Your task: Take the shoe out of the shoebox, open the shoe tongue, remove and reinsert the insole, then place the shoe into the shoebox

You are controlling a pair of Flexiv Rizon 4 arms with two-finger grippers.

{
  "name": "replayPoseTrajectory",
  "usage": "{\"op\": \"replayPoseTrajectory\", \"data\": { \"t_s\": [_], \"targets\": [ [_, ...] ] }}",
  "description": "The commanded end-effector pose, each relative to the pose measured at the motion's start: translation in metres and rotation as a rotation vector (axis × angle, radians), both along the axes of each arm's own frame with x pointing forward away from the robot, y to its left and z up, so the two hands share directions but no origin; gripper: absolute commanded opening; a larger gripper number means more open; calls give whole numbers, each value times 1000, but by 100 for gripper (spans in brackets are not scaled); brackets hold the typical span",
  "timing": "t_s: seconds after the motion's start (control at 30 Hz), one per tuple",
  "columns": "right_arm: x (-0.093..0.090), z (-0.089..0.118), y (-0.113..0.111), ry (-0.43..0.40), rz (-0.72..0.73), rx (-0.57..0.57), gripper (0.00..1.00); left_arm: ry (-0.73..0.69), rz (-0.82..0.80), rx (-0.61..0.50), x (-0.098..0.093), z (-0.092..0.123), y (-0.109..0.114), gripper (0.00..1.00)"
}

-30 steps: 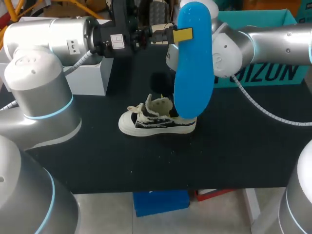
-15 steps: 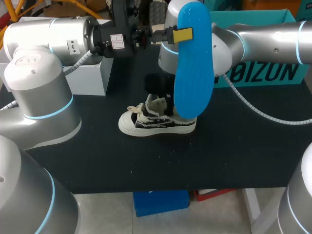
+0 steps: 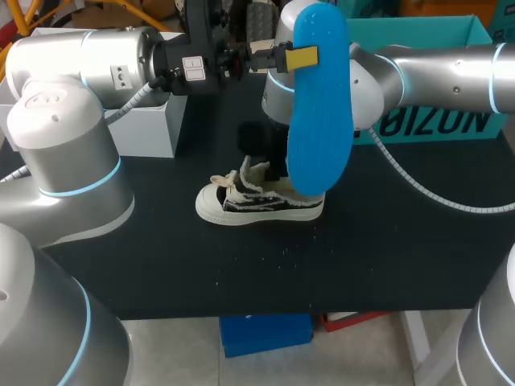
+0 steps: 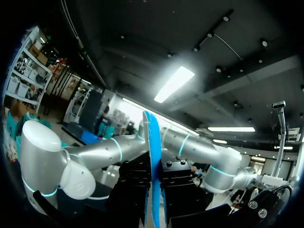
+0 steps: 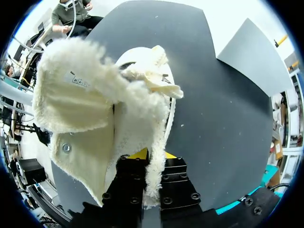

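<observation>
Setting: a robotics lab, manipulation bench.

Evidence:
- Two silver jointed robot arms with blue-lit rings at the joints. The left silver arm (image 3: 72, 88) and the right silver arm (image 3: 438, 68) both work over one bench.
- A grey ribbed cable (image 3: 418, 173) runs loose along the right arm.
- The bench is a matte black table (image 3: 386, 257), dusted with pale specks.
- A plain white open box (image 3: 149, 129) sits at its far left corner and a teal cardboard shoebox (image 3: 418, 32) at its far right corner.

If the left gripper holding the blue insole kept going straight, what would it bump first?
Probably the right arm: seen from the left gripper, it crosses just beyond the blue insole, though depth is unclear.
</observation>
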State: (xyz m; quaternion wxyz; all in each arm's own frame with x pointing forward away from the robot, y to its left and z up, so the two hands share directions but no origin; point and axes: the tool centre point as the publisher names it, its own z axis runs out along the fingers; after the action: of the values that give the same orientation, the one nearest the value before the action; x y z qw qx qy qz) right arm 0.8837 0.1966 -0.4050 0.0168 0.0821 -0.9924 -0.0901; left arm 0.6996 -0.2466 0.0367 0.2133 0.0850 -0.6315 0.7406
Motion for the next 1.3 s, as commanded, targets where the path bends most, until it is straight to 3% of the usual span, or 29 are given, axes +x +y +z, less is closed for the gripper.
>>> {"op": "replayPoseTrajectory", "data": {
  "t_s": [0.03,0.37,0.4,0.47,0.5,0.63,0.9,1.1,1.3],
  "targets": [
    [-1,0,0,0,0,-1,0,0,2,1,-1,-1,0,0],
    [-1,0,0,0,0,-1,0,0,2,1,-1,-1,0,0],
    [0,7,1,5,-36,53,0,0,2,1,-1,-1,0,0],
    [-5,21,0,44,-48,49,0,0,2,1,-1,-1,0,0],
    [-6,28,-1,55,-85,20,0,0,2,1,-1,-1,0,0],
    [-1,59,-9,76,-305,89,0,0,2,1,-1,-1,0,0],
    [-6,92,-27,54,-769,152,0,0,2,1,-1,-1,0,0],
    [-10,103,-33,-11,-1118,211,0,0,2,1,-1,-1,0,0],
    [-15,104,-28,-67,-1274,221,0,0,2,1,-1,-1,0,0]
  ]
}}
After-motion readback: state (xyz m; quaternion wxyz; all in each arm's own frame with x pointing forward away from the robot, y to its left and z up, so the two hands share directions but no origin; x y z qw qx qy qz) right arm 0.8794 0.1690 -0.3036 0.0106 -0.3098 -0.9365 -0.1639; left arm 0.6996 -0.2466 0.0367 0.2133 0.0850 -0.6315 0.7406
